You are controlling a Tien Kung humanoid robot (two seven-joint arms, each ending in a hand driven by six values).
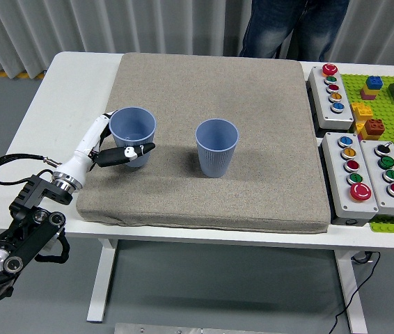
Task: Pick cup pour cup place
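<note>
Head view: the left hand (117, 144), entering from the lower left, was closed around the left blue cup (133, 136), with dark fingers (129, 152) wrapped across its near side, on a beige mat (211, 195) covering the white table (65, 83). A second blue cup (216, 147) stood upright near the mat's centre, well apart from the held one. To the right of the mat lay three grey button boxes (351, 171) and a green baseplate with coloured bricks (385, 90), and a person in jeans (291, 28) stood at the far edge.
</note>
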